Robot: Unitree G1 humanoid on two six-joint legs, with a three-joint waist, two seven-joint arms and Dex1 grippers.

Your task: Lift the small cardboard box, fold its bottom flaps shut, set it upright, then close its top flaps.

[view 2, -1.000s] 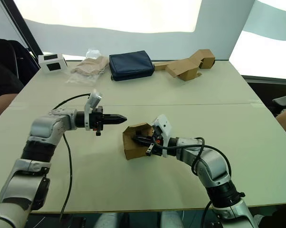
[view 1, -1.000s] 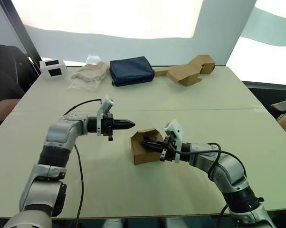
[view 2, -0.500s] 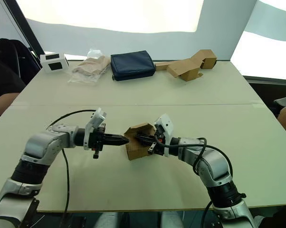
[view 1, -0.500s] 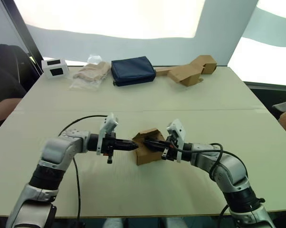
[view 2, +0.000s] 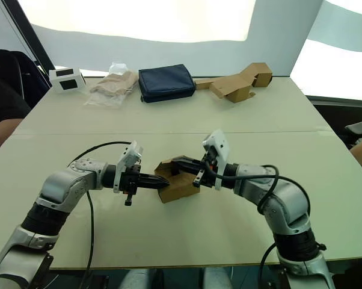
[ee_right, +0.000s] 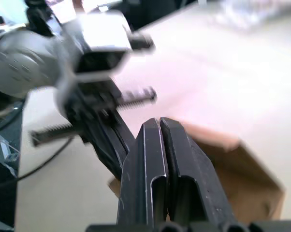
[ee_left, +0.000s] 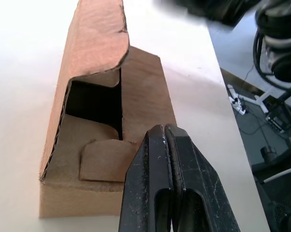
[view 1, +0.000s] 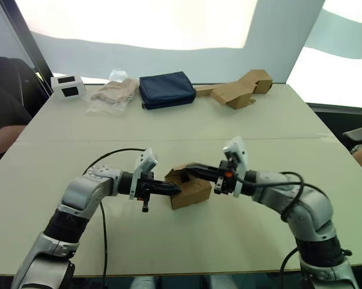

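Count: one small cardboard box [view 1: 189, 186]; two pincers; one larger tan cardboard piece [view 1: 236, 90]; one dark blue pouch [view 1: 166, 89]; one clear plastic bag [view 1: 113, 93]; one white device with black panels [view 1: 68, 86].
Box location: lies on the worktop [view 1: 169, 129] near its front middle, between the two arms, one end facing the robot's left with flaps loose and the dark interior showing.
Box flaps: in the left wrist view one long flap [ee_left: 94, 46] stands out along the open end, a short rounded flap [ee_left: 104, 159] is folded partly across the opening.
Left pincer [view 1: 174, 189]: fingers pressed together, nothing between them; tip at the box's open left end, touching or just short of the flap, cannot tell which.
Right pincer [view 1: 190, 171]: fingers closed flat on each other, holding nothing; tip over the upper edge of the box, coming from the robot's right side.
Pincers relative to each other: tips near, box between and below them; the right wrist view shows the left pincer's black fingers [ee_right: 107, 145] just beyond the right one's.
Far edge of worktop: device, bag, pouch and tan cardboard piece in a row, well apart from the box.
Edges of view: a person's arm [view 1: 3, 138] at the robot's left.
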